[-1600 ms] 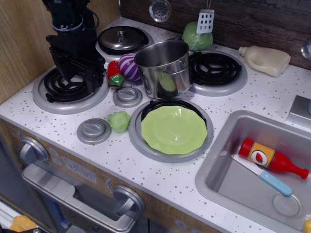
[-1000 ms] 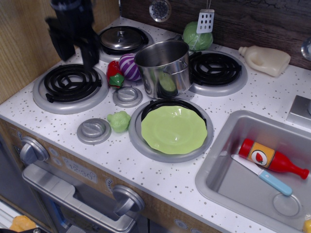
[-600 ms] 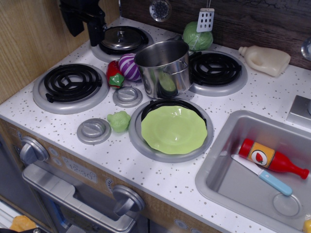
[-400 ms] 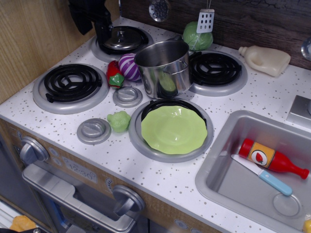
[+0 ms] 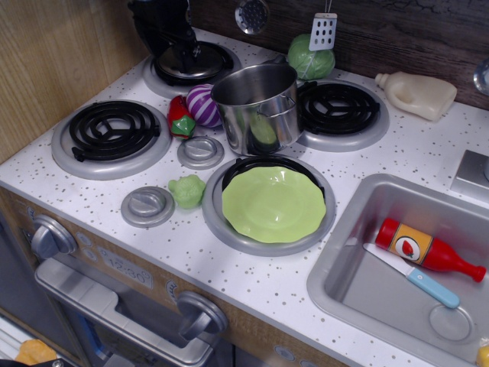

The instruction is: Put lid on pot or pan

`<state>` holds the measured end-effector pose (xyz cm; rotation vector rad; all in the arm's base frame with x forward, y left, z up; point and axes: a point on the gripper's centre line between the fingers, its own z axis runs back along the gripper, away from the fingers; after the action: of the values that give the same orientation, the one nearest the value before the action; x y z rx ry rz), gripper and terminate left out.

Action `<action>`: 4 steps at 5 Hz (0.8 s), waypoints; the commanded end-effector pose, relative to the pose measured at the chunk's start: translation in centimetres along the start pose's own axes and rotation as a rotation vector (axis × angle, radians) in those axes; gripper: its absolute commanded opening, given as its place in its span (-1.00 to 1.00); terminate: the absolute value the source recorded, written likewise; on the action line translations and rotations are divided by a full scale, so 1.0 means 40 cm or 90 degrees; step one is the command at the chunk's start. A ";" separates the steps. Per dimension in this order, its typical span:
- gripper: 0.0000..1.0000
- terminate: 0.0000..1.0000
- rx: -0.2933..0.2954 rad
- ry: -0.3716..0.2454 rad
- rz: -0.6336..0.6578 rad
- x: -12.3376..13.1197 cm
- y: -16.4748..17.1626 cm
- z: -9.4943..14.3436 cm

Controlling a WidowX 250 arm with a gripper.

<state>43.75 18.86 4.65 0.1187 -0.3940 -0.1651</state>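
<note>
At the far left of the stove, my position: my gripper (image 5: 177, 34) is hanging over the far-left burner (image 5: 218, 57), its black body covering the left part of the lid.
Grip state: my fingers are apart, though they are merging into one dark blur against the lid.
Lid: the lid (image 5: 191, 61) is lying flat on the far-left burner, only its right and near rim showing past me; the knob is hidden.
Pot: the pot (image 5: 256, 107) is standing upright and uncovered in the middle of the stove, right of and nearer than the lid, at the left edge of the far-right burner (image 5: 340, 107).
Beside the pot: a purple striped vegetable (image 5: 202, 103) and a red pepper (image 5: 179, 115) are sitting just left of it.
Near side: a green plate (image 5: 273, 203) is lying on the near-right burner, a small green vegetable (image 5: 187, 190) just to its left, between two grey dials (image 5: 147, 206).
Near-left burner: the near-left burner (image 5: 111, 130) is sitting bare.
Sink: the sink (image 5: 359, 252) at the right is holding a red bottle (image 5: 428, 250) and a knife (image 5: 412, 276).
</note>
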 end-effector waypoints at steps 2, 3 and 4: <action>1.00 -1.00 0.065 -0.078 -0.042 0.098 0.035 0.021; 1.00 -1.00 0.056 -0.082 -0.056 0.116 0.034 0.012; 1.00 -1.00 0.051 -0.090 -0.058 0.128 0.035 0.007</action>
<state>47.94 18.80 3.97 0.1435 -0.4783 -0.2139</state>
